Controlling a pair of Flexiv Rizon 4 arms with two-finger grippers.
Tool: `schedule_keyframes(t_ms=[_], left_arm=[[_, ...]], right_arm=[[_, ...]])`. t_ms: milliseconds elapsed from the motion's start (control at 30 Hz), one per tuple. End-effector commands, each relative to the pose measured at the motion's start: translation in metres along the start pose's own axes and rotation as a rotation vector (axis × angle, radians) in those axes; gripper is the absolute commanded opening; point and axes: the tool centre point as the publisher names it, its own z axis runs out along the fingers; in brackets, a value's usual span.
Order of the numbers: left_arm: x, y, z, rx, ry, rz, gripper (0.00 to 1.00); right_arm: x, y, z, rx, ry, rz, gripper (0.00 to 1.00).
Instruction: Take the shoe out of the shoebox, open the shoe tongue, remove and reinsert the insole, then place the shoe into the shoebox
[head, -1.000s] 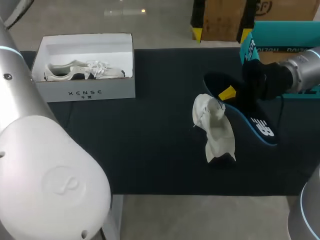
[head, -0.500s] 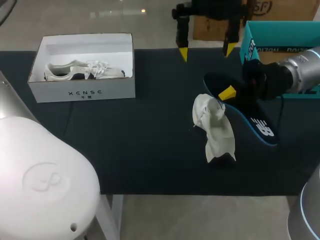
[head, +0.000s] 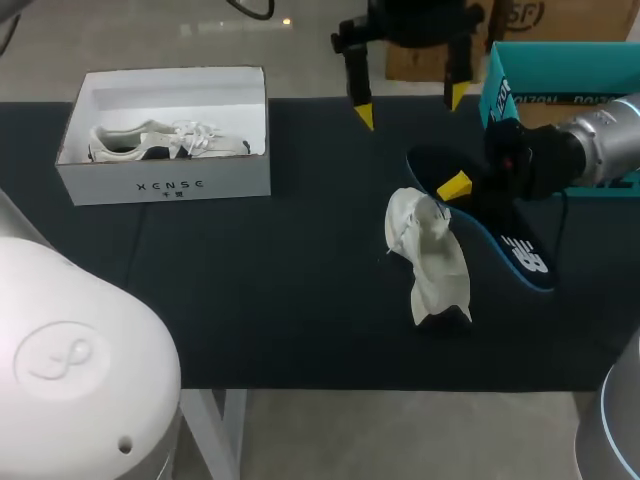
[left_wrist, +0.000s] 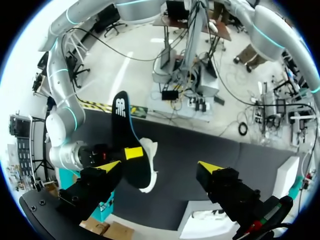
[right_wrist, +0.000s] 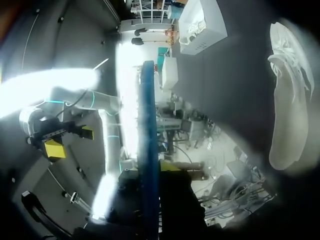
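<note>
A white shoe (head: 432, 258) lies on its side on the black table, right of the middle. Just to its right my right gripper (head: 462, 188) is shut on a dark blue insole (head: 510, 243), gripping it near one end while the insole slants over the table. The right wrist view shows the insole (right_wrist: 148, 135) edge-on between the fingers of the right gripper (right_wrist: 152, 170), with the shoe (right_wrist: 287, 95) off to the side. My left gripper (head: 408, 105) hangs open above the table's far edge, holding nothing. From the left gripper (left_wrist: 159, 166), the insole (left_wrist: 122, 132) and shoe (left_wrist: 150, 150) lie ahead.
A white shoebox (head: 170, 185) stands at the back left with a second white shoe (head: 165, 140) inside. A teal box (head: 560, 70) sits at the back right, behind my right arm. My left arm's big white link fills the front left corner.
My left gripper has come further into view above the table's far edge and shifted slightly left. The left arm's bulk at the front left moved left. The right gripper, insole and shoe stayed put.
</note>
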Motion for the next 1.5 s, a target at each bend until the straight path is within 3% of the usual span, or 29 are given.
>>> schedule_keyframes(t_ms=[33, 1200, 1267, 1333, 1500], left_arm=[[0.004, 0.0, 0.002, -0.003, -0.037, 0.002, 1.0], [0.004, 0.0, 0.002, -0.003, -0.037, 0.002, 1.0], [0.009, -0.002, -0.002, 0.02, -0.145, -0.012, 1.0], [0.021, -0.003, -0.003, -0.008, -0.268, -0.085, 1.0], [0.048, -0.015, 0.001, -0.062, -0.434, -0.214, 1.0]], right_arm=[[0.0, 0.0, 0.0, -0.001, -0.002, 0.001, 0.0], [0.0, 0.0, 0.0, -0.001, -0.002, 0.001, 0.0], [0.0, 0.0, 0.0, -0.001, -0.002, 0.001, 0.0], [0.0, 0.0, 0.0, -0.001, -0.002, 0.001, 0.0], [0.0, 0.0, 0.0, -0.001, -0.002, 0.001, 0.0]])
